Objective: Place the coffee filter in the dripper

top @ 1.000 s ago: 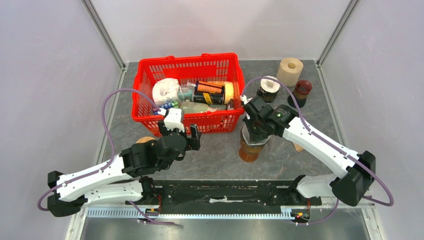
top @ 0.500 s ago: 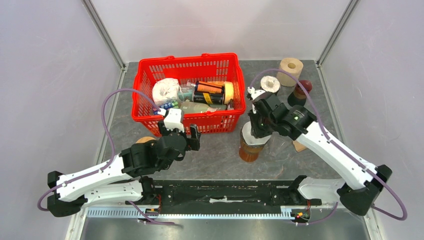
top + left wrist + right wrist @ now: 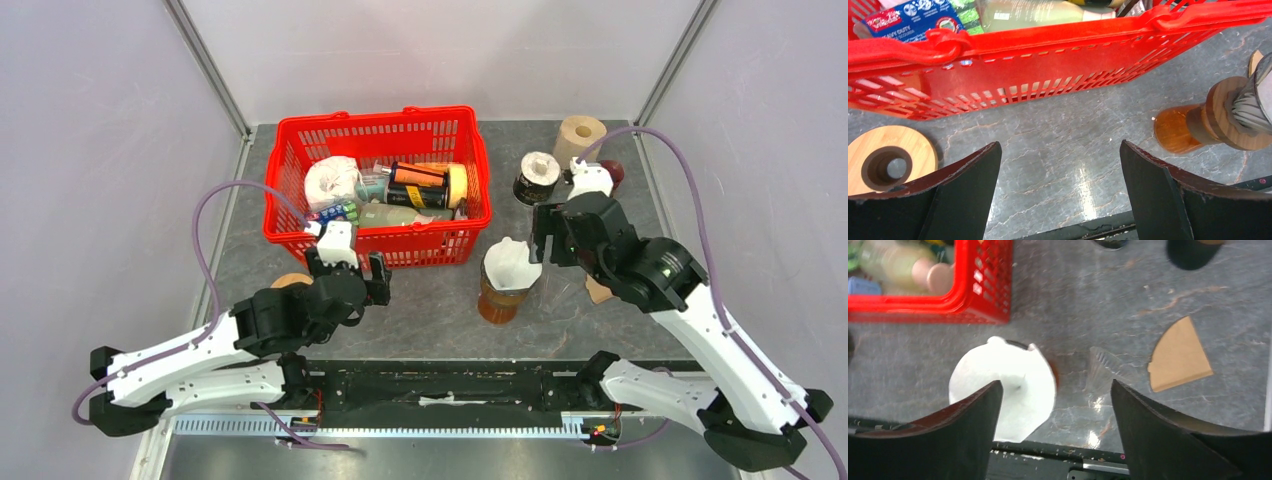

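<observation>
**Item: coffee filter, white paper.** Location: seated in the mouth of the dripper, a ribbed glass cone with a wooden collar on top of the amber carafe. The carafe stands on the tabletop at 4 o'clock from the red basket. In the right wrist view the paper looks spread across the opening, with one edge standing a little proud.

**Right hand.** Fingers wide apart, holding nothing, poised above the filter and offset toward its 3 o'clock.

**Left hand.** Fingers wide apart and empty, high over bare tabletop at 9 o'clock from the carafe, with a wooden ring beside it.

**Also present.** A brown filter lies flat at 3 o'clock from the carafe, and a clear ribbed piece lies between them.

**Step in hand (judged).** Placement appears essentially made.

**Next move calls for.** The right hand should go straight up and clear without brushing the paper. If the raised edge proves unseated, a light press down into the cone would fix it.
</observation>
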